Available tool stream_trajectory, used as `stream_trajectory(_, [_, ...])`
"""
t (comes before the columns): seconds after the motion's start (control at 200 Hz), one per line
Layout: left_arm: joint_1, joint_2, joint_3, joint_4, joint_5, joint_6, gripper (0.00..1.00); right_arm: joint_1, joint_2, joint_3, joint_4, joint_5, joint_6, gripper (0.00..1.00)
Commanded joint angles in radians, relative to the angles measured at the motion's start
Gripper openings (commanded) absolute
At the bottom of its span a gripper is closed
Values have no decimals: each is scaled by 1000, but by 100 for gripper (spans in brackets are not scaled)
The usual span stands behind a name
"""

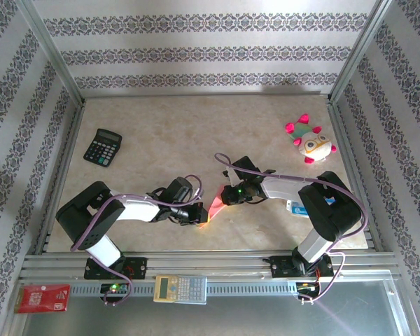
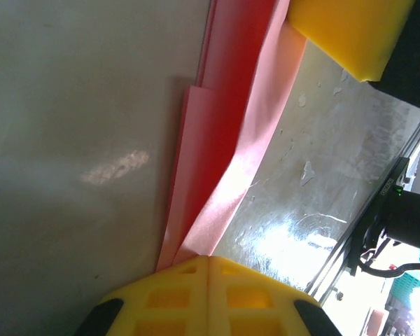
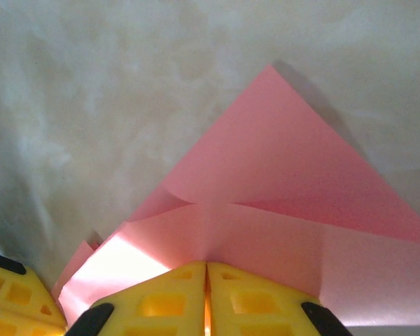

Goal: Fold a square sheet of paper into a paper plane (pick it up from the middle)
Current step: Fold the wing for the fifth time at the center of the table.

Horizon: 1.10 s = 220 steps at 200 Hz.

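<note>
The paper (image 1: 214, 204) sits near-middle of the tabletop (image 1: 168, 133), its long axis diagonal between the arms. The left gripper (image 2: 208, 262) is pinched tight on the near end, and the right gripper (image 3: 206, 267) is letting go of the far edge.

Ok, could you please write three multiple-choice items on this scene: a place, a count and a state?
1. Where does the plush toy lie? A) far right of the table B) near left C) centre
2. How many calculators are in view? A) one B) two C) four
3. How is the left gripper? A) wide open B) shut on the pink paper C) shut on nothing
1 A: it sits far right, towards the back. 2 B: a black calculator and a beige calculator. 3 B: it pinches the paper's edge.
</note>
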Motion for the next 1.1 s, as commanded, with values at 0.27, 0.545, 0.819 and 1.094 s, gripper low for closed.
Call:
stream_trajectory(0.27, [9, 63, -112, -30, -21, -67, 0, 8, -64, 95, -89, -50, 12, 22])
stream_trajectory(0.545, [9, 82, -110, -32, -17, -65, 0, 47, -187, -10, -15, -88, 141, 17])
stream_trajectory(0.819, [9, 83, -113, -36, -17, -65, 0, 131, -203, -162, 198, -91, 337, 11])
stream_trajectory(1.094, [9, 77, -111, -48, -17, -58, 0, 193, -128, -173, 281, -78, 393, 9])
